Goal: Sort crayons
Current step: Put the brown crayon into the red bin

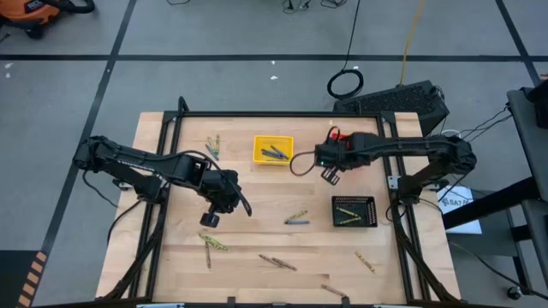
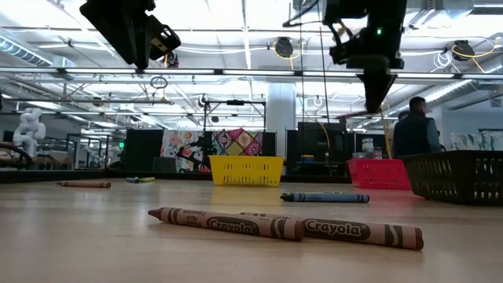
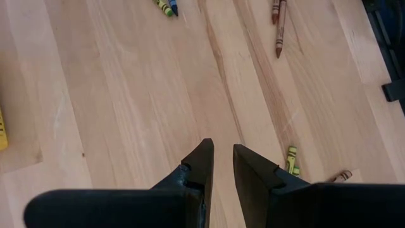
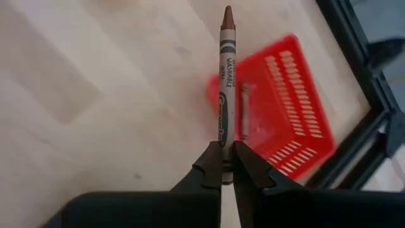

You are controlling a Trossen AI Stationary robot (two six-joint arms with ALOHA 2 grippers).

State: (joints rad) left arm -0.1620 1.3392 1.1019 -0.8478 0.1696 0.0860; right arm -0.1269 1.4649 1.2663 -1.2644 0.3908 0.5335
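While hung above the pale wooden table (image 1: 257, 214), right pincer (image 4: 226, 166) clamped on a brown wax crayon (image 4: 226, 76), nearing the red mesh basket (image 4: 278, 107) at the far right. Left pincer (image 3: 223, 166) slightly parted, empty, above bare wood at mid-left. Yellow mesh basket (image 1: 273, 150) far centre, black mesh basket (image 1: 354, 211) right. Loose crayons (image 1: 278, 262) scattered along the near edge. Risk, likely: release off-centre, crayon striking the rim and rolling out onto the table.
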